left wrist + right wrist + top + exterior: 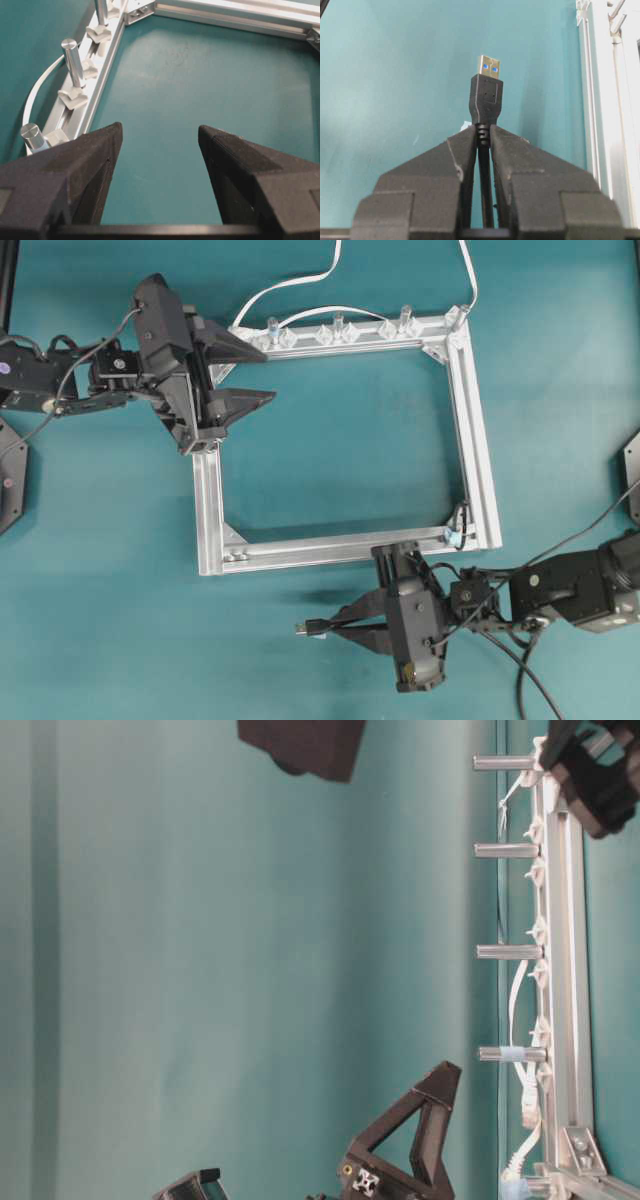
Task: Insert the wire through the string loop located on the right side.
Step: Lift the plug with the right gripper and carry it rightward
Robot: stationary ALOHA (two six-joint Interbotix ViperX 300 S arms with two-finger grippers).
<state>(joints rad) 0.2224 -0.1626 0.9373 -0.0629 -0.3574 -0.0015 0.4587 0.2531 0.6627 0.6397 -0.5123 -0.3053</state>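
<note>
My right claw (482,137) is pressed together on the long thin black wire (486,100), pinching it at the ribbed strain relief just behind the small dark rectangular plug. The plug juts out past my matte black fingertips (462,150), its metal tip showing 2 blue spots inside. From overhead, this claw (338,625) hangs over the teal counter (340,440) just outside the near rail of the square frame of ribbed silver aluminium bars (483,470), with the plug pointing toward the picture's left.

The tiny dark string loop (458,523), with a pale-blue bit at its base, sits at the frame's near right corner. It lies apart from the plug, on the other side of my right wrist.

My left claw (160,135) is spread wide and holds nothing; its 2 blocky, grainy black fingers (90,160) frame bare teal counter inside the frame. Overhead, it hovers at the frame's far left corner. Beside it, smooth metal pegs (72,57) stand upright along the far rail, and a flat white cable (37,90) curves outside that rail.
</note>
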